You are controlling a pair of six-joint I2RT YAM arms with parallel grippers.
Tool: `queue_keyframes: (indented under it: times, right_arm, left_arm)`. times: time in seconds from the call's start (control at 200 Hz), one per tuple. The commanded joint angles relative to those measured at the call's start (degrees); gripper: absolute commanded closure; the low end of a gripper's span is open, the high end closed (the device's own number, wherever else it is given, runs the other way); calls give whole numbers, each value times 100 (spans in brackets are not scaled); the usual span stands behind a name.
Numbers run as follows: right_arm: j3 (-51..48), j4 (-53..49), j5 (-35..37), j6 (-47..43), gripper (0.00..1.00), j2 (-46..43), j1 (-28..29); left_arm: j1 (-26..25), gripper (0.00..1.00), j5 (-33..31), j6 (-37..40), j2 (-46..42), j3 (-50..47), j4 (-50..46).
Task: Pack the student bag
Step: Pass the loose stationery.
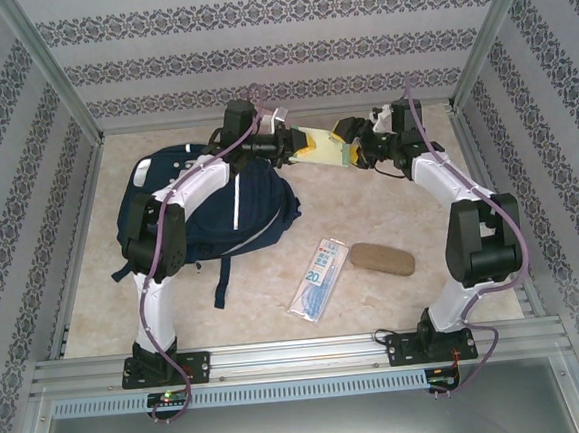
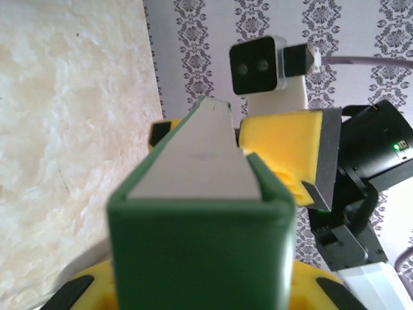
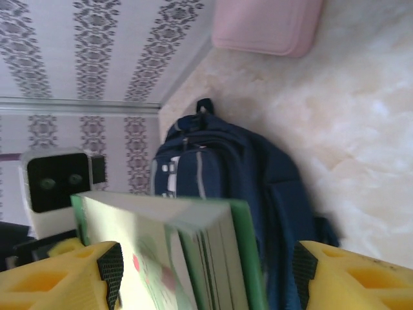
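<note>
One book (image 1: 322, 144) between left pincer (image 1: 304, 147), right pincer (image 1: 348, 153), student bag (image 1: 264, 206), pen packet (image 1: 317, 277) nearby

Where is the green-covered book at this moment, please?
In the top external view the green-covered book hangs at the far centre, between the left end effector and the right end effector, just right of the student bag.

- One student bag (image 1: 264, 208) is lying flat.
- One green-covered book (image 1: 319, 144) is being held up.
- One clear packet (image 1: 318, 277) of blue items is lying flat.
- One tan oblong case (image 1: 381, 258) is lying flat.
- Two arms are reaching in: the left arm (image 1: 154, 277) and the right arm (image 1: 482, 236).
- Two grippers are meeting: the left gripper (image 1: 301, 147) and the right gripper (image 1: 346, 144).
</note>
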Motion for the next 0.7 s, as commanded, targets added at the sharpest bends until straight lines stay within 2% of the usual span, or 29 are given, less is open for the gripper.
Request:
queue_keyframes:
  times: [0.0,0.11,0.18,0.3,0.435,0.47,0.525,0.56,0.635,0.694]
  right_arm:
    - [-117,635,-382,434,27,110,-45]
    - [-252,959,-439,629,27,124,-54]
    - [-311,1260,-535,823,33,141,-55]
    - [-361,1580,-673,987,56,115,-54]
    - [-379,1525,-652,945,97,28,-54]
    - [-383,1484,-632,918,100,10,-54]
    - [-387,1445,-584,889,100,-18,-58]
    - [-388,1386,-549,840,100,-38,-54]
    - [-400,1276,-490,747,100,-63,-54]
    - [-456,1257,-442,710,100,-74,-58]
  left_arm:
    - [82,100,315,-360,-396,-72,780]
    - [117,100,366,-463,-421,-37,922]
    - [121,100,385,-416,-390,19,790]
    - [160,100,355,-366,-307,2,677]
    - [174,100,320,-133,-275,14,375]
    - [184,93,284,28,-280,55,131]
    - [206,75,196,462,-294,174,-464]
    - [229,65,52,942,-317,308,-1173]
    - [316,57,-567,2059,-354,723,-2825]
    - [407,53,-1308,2803,-380,1006,-3962]
